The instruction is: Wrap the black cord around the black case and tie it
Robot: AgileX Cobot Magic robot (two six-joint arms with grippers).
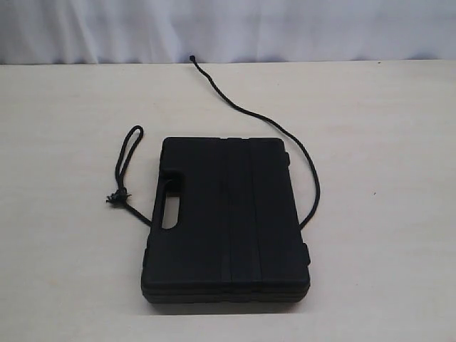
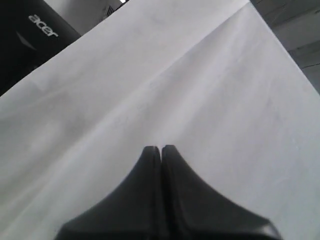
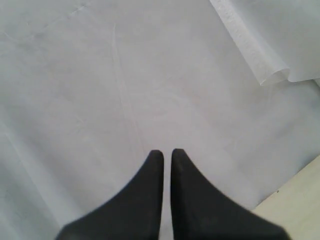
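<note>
The left claw (image 2: 160, 148) is seen pressed shut and empty, with white cloth (image 2: 210, 90) and a black "acer" object before it. The right claw (image 3: 163, 152) is likewise closed on nothing, a hairline slit being left between its tips. Neither case nor cord is caught by the wrist views, so where they lie relative to either claw cannot be told. On the counter (image 1: 385, 142) the case (image 1: 228, 221) is laid flat, its handle slot (image 1: 171, 212) to the left. The cord (image 1: 313, 178) is looped and knotted beside that slot, is lost beneath the case, and is curved from the right side to the far edge.
</note>
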